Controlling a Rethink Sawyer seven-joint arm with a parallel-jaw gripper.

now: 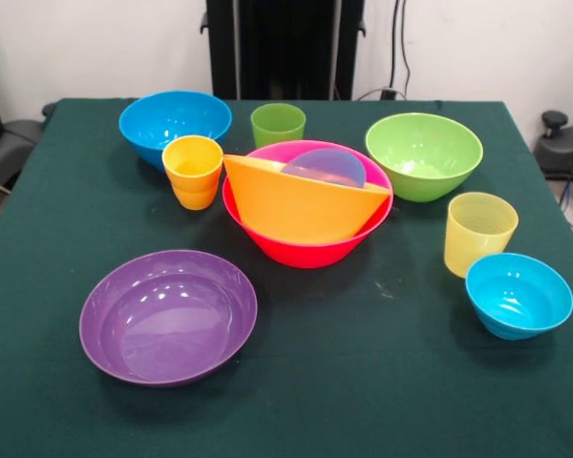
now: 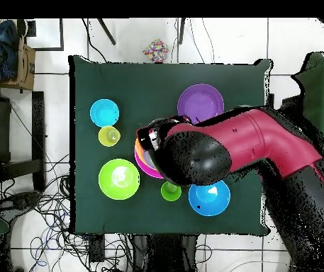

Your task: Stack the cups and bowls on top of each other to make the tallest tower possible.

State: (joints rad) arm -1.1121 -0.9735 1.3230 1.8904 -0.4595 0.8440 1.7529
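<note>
The big pink bowl (image 1: 306,244) sits mid-table and holds a tilted large orange bowl (image 1: 301,202) with a small blue bowl (image 1: 325,167) behind it. Around this tower stand an orange cup (image 1: 192,170), a green cup (image 1: 278,124) and a ribbed pale yellow cup (image 1: 479,233). Loose bowls are a medium blue (image 1: 175,122), a green (image 1: 424,155), a small blue (image 1: 518,295) and a wide purple (image 1: 168,316). In the overhead view the red arm (image 2: 249,142) covers the pink bowl (image 2: 143,166); my gripper (image 2: 149,136) is at the arm's end.
The dark green cloth (image 1: 363,382) covers the table to its edges. In the overhead view cables (image 2: 44,212) lie on the floor beside the table, and a cardboard box (image 2: 24,60) sits at the upper left.
</note>
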